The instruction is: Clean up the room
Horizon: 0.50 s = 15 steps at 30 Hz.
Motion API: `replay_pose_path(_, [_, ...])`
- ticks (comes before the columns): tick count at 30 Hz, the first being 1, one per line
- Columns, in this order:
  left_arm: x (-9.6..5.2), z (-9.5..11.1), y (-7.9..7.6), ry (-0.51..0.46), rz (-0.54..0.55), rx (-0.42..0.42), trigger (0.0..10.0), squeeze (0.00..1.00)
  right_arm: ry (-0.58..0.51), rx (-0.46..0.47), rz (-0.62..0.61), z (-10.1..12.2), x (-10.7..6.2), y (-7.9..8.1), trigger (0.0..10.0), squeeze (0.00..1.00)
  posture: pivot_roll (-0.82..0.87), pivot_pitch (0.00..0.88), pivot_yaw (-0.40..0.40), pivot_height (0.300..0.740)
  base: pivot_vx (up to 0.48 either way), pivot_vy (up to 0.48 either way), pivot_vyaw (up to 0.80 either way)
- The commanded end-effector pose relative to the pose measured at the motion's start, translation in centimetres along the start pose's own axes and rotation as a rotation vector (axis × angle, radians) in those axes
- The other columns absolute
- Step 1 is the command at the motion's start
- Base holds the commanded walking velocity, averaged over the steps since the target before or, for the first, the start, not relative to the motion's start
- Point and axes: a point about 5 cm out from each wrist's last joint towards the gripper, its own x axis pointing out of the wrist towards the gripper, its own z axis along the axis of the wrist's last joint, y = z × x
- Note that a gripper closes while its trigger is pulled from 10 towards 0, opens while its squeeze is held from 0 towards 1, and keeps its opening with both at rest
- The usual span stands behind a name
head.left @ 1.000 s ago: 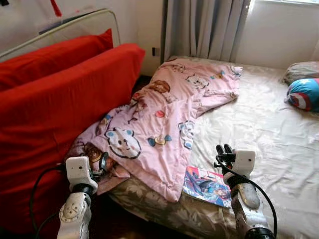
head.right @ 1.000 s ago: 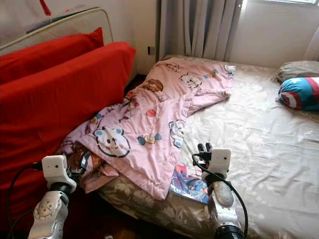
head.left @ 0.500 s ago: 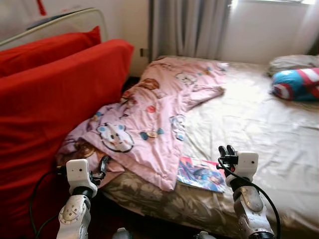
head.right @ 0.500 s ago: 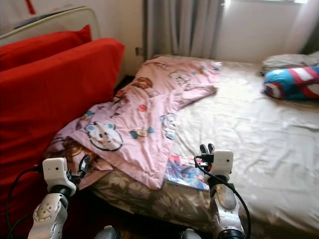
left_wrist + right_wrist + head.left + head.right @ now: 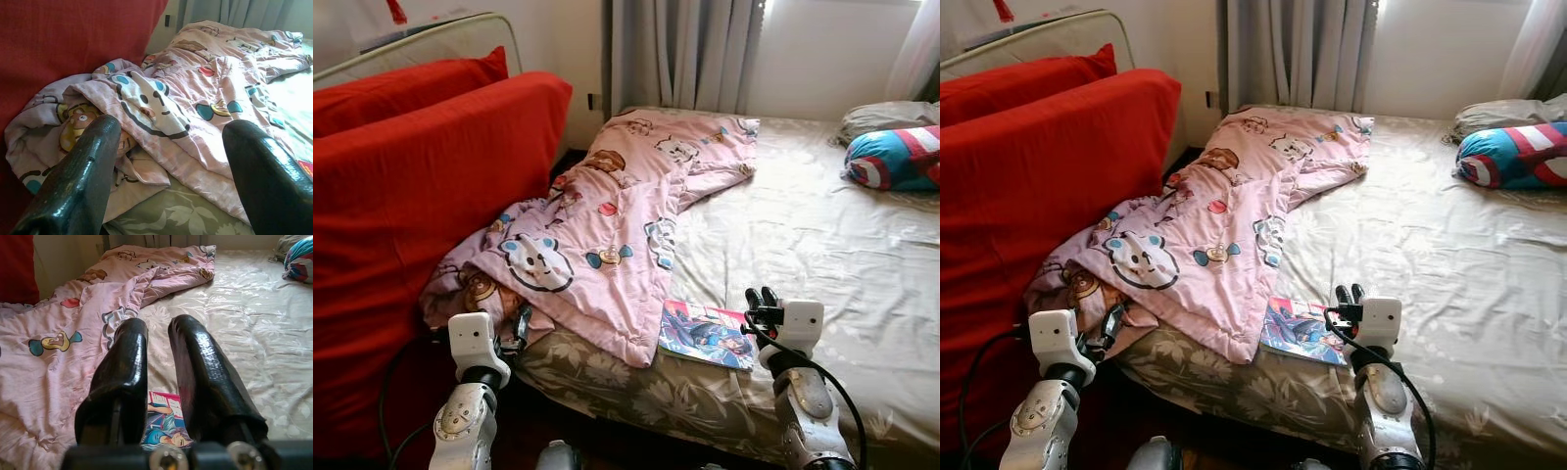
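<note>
A pink cartoon-print blanket lies crumpled across the left side of the bed, and its lower end spills over the bed's edge. A colourful comic book lies flat near the front edge, partly tucked under the blanket's corner. My left gripper is open and empty, low by the blanket's hanging end. My right gripper hovers over the book's right edge. Its fingers are slightly apart and hold nothing, and the book shows under them.
Big red cushions lean against a frame, close along the bed's left side. A blue-and-red round pillow and a grey pillow lie at the far right. Grey curtains hang behind the bed.
The whole view has shifted, so the camera has moved. Both arms keep the same pose, and blanket and book lie as before.
</note>
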Motion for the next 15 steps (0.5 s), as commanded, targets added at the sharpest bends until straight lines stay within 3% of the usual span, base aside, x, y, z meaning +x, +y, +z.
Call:
replay_pose_path(1, [-0.1, 0.0, 0.1, 0.009, -0.005, 0.003, 10.0, 0.0, 0.0, -0.003, 0.012, 0.3, 0.2, 0.2, 10.0, 0.0, -0.05, 0.001, 0.006, 0.649, 0.0, 0.0, 0.0])
replay_pose_path(15, [0.2, 0.4, 0.3, 0.007, -0.026, 0.023, 10.0, 0.0, -0.057, 0.039, -0.029, 1.6, 0.9, -0.2, 10.0, 0.0, -0.05, 0.005, 0.019, 0.634, 0.0, 0.0, 0.0])
